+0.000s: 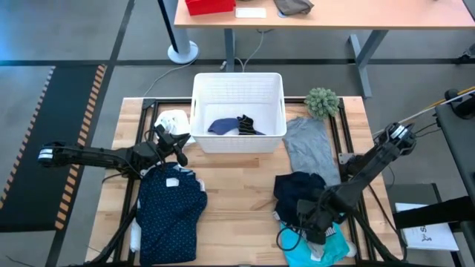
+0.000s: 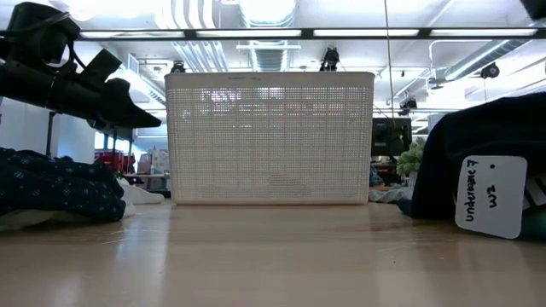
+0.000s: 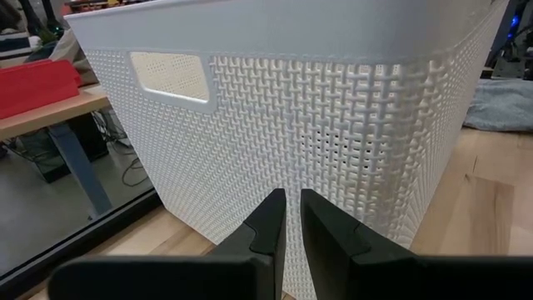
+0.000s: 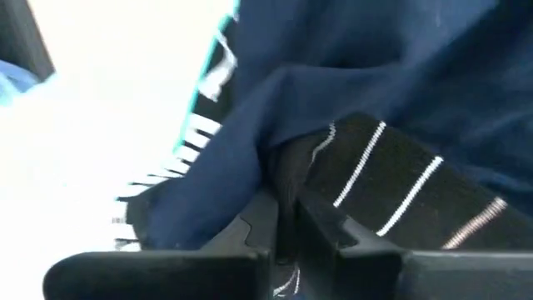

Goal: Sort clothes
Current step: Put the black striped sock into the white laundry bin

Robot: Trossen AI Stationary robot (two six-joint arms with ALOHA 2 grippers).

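- Risk one: right gripper (image 4: 285, 218) is pinching shut on a fold of the black striped piece (image 4: 400, 196), right where the dark navy cloth (image 4: 350, 75) is lying over it. I'm expecting both to come up together if that overlap is caught in the pinch.
- I'm seeing that same gripper (image 1: 310, 222) sitting low in the pile at the near right of the table, with the navy heap (image 1: 300, 191) touching the turquoise piece (image 1: 320, 248). Any lift is likely dragging the turquoise along by friction.
- Grip is looking shallow, on an edge fold only. I'm worrying it slips out mid-carry and drops short of the basket (image 1: 239, 85).
- Basket is already holding a blue piece and a striped one (image 1: 236, 126); I'm not able to tell which pile the grabbed item belongs in, so a wrong sort is possible.
- Left gripper (image 3: 291, 221) is closed on nothing, hovering just beside the basket wall (image 3: 333, 125). If it's swinging forward it's shoving the basket.
- Dotted shirt (image 1: 169, 211) is lying near left, grey tee (image 1: 310, 144) far right beside the green ball (image 1: 322, 101), small white cloth (image 1: 172, 119) left of the basket. All are waiting.
- Paper tag (image 2: 490, 194) on the right pile is hanging loose; I'm guessing it could snag.
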